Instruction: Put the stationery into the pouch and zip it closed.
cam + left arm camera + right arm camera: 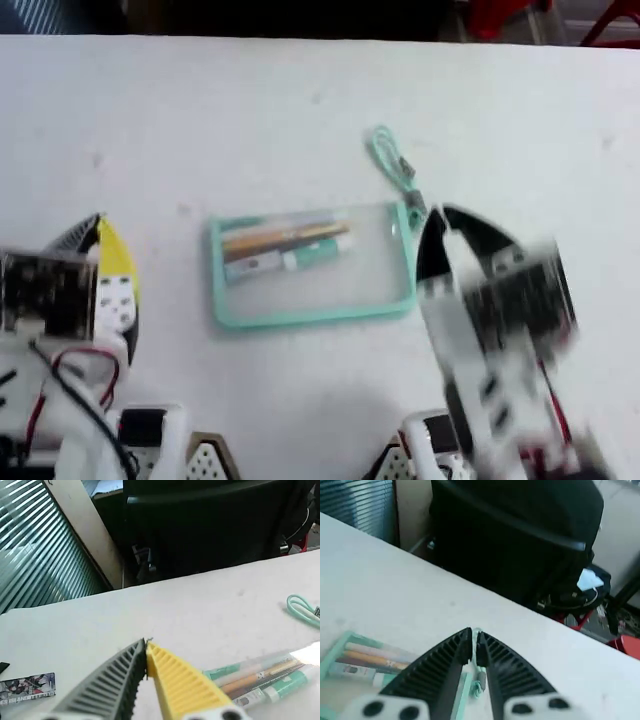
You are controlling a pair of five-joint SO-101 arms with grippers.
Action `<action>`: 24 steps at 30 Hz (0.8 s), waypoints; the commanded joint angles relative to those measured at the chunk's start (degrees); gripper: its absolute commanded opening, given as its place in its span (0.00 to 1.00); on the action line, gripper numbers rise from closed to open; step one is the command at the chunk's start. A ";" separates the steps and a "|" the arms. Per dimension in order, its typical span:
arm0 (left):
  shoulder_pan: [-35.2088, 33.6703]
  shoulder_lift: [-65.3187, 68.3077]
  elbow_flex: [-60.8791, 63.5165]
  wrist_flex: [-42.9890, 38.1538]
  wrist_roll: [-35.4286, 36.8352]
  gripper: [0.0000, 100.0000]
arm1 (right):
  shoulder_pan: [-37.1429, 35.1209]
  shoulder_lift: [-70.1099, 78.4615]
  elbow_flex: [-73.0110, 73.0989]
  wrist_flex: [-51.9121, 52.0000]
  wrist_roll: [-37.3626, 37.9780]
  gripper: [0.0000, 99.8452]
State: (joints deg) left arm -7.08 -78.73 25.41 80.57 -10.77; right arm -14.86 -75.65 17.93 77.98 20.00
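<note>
White table (150, 120) under both arms; beyond its far edge a black chair (210, 525), slatted blinds (35, 545) off to one side. Mid-table, a clear teal-rimmed pouch (310, 290), long axis parallel to the near edge, pens (285, 248) inside lying lengthwise along its far side. Teal cord (388, 160) trailing from the pouch's right far corner toward the far edge. Right gripper (437, 215) pressed together, just beside that corner. Left gripper (98, 220) pinched together too, near the left edge, well apart from the pouch.

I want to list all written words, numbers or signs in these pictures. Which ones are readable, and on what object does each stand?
Card lying on the table: a line of print under a picture, cut off at the edge and too blurred to read reliably.
Pens inside the pouch: label marks, too small to read.
Nothing else carries legible text.
</note>
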 commanded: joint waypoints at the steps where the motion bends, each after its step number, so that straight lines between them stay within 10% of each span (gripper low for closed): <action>1: 0.66 -6.29 -2.11 1.41 0.70 0.02 | -2.33 -7.43 -1.93 1.71 0.53 0.02; 24: 0.40 -26.07 10.90 1.32 -1.14 0.02 | -2.77 -27.82 8.18 4.79 -5.19 0.02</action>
State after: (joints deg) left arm -7.08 -105.01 35.52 85.41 -11.38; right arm -17.41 -103.25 24.18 85.89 15.34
